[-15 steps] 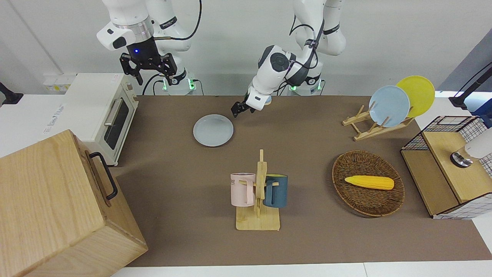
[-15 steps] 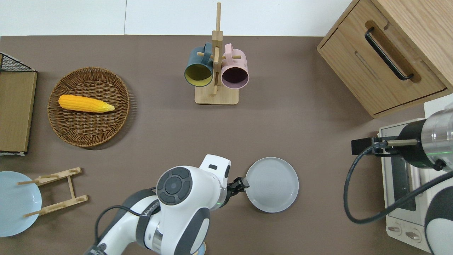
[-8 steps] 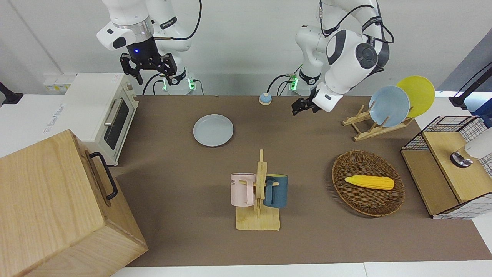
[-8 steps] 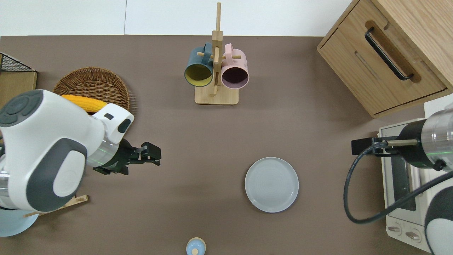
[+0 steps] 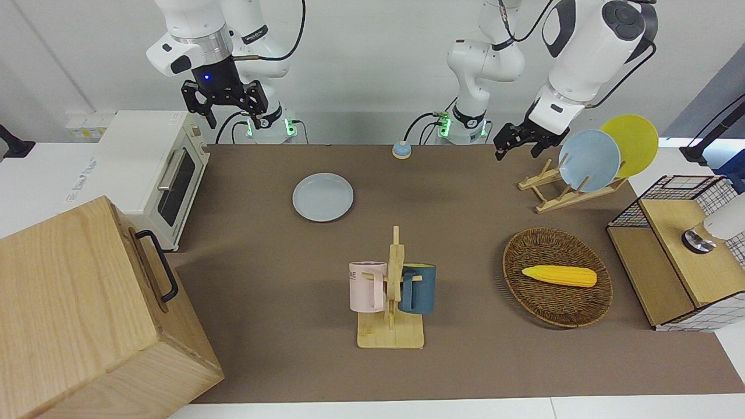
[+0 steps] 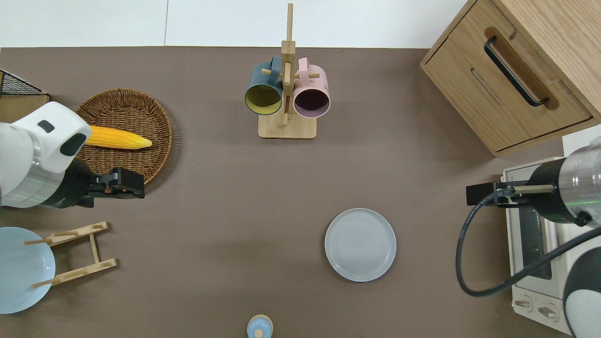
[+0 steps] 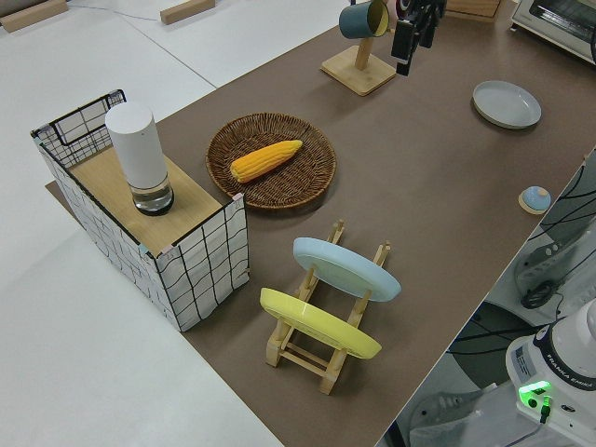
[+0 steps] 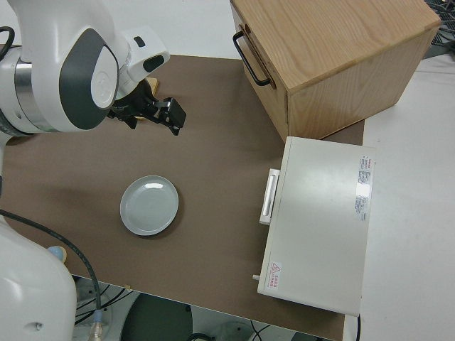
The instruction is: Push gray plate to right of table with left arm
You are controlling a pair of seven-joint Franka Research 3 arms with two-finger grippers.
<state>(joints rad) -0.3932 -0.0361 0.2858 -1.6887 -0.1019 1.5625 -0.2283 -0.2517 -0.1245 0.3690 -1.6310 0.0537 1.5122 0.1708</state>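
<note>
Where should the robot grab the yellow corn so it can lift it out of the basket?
Probably around the thick middle of the corn, coming straight down from above. It lies flat on its side in the shallow woven basket, so the top is open, and its long, rounded shape lets the tool's two fingers close across its width. The tapered tip is thinner, so a hold there would likely be less steady.

Dark capital letters, apparently "ME", were seen on the pink mug [image 5: 367, 286] hung on the wooden mug rack [image 5: 391, 302]; the rest of the word was cut off. Labels were seen on top of the white toaster oven [image 8: 323, 224], including a red warning triangle, but their print could not be read.
</note>
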